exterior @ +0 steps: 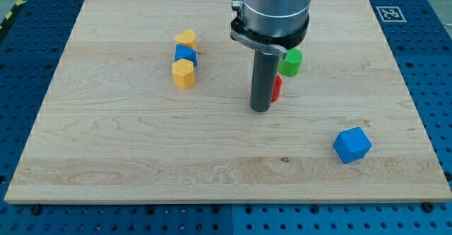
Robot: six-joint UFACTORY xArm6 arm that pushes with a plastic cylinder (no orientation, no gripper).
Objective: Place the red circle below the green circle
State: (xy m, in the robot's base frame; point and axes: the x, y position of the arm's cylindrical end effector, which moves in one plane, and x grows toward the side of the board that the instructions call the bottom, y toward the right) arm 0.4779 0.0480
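Camera view shows a wooden board (106, 157) on a blue perforated table (438, 73). My tip (260, 110) stands near the board's middle; the arm has no jaws, only a straight dark rod, so nothing is grasped. The red circle (277, 88) is at 2 o'clock from my tip, partly hidden behind the rod and seemingly touching it. The green circle (290, 63) is at 1 o'clock from the red circle, just beside it. At 10 o'clock from my tip, well apart, three blocks stand in a column: a yellow heart (186, 38), a blue block (186, 53), a yellow hexagon (183, 73). A blue cube (352, 145) lies at 4 o'clock.
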